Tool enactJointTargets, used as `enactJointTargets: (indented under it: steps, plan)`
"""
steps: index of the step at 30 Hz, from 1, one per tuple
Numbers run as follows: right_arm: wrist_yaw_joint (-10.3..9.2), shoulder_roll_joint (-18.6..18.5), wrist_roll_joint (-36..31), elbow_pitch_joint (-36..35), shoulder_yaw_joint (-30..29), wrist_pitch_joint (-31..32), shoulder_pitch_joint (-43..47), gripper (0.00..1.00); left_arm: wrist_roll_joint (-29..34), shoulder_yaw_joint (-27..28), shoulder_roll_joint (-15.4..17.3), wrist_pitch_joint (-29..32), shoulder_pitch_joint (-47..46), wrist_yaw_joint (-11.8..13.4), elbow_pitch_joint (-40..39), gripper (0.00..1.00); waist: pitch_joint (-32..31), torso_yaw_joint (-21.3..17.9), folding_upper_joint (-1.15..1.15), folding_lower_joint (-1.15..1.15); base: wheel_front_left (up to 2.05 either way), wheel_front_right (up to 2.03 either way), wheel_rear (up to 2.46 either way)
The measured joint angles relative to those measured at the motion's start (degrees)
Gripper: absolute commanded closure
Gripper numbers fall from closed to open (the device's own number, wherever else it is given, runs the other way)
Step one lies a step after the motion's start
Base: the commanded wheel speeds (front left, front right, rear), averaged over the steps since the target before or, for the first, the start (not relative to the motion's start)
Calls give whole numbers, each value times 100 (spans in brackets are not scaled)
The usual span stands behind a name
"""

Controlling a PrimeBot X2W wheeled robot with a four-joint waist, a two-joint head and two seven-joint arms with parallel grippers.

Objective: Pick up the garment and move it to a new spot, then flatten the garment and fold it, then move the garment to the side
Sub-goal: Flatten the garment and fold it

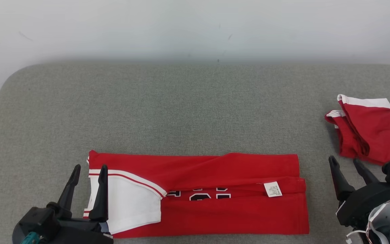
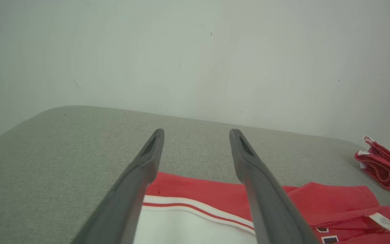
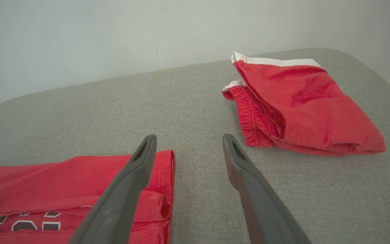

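- The grey padded worktop (image 1: 195, 108) is seen against a pale wall, and the larger red piece on it is carried on its front half.
- The garment (image 1: 215, 210), a red jersey with white trim, is laid as a long strip along the worktop's front edge, its long sides turned in over the printed number. The folding step is judged to be in hand: the lengthwise folds are made, the crosswise fold is not yet done.
- A second folded red piece (image 1: 371, 135) is set by the right edge, apart from the strip.
- The left gripper (image 1: 90, 166) is held wide apart and empty over the strip's left end; the right gripper (image 1: 344, 159), equally wide and empty, is placed just beside the right end. Next, one end would have to be pinched through all layers and carried across.
- A white label (image 1: 273, 189) is exposed near the right end.
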Motion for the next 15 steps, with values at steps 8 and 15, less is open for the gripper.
enactJointTargets:
  steps: [8, 15]
  plan:
    - [0, 5, 113, -168, -15, 1149, 156, 0, 47, 13, -25, 0, -58, -4, 12, 0, 80, 46, 0, 0, 0, 0, 0]
    - [0, 10, 157, 367, 447, 1470, -13, 0, 62, -11, -49, 0, -92, -31, 22, 0, 100, 98, 0, 0, 0, 0, 0]
